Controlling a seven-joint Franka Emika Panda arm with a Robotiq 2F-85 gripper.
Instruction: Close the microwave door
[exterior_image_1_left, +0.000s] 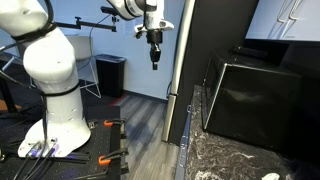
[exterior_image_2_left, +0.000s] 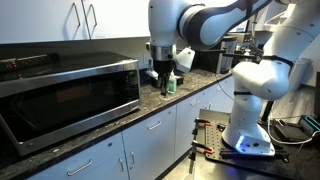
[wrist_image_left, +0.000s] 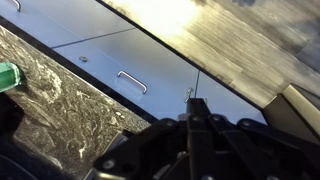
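Note:
The microwave stands on the counter; in an exterior view it shows as a black box. The microwave door, silver-framed with a dark glass window, lies flat against the microwave's front. My gripper hangs fingers-down just beyond the door's right end, in front of the counter. It also shows in an exterior view and in the wrist view. Its fingers are pressed together and hold nothing.
A speckled stone counter runs over white cabinets with metal handles. A green bottle stands just behind the gripper. A tall black upright panel stands between the arm and the microwave. A black bin stands on the wood floor.

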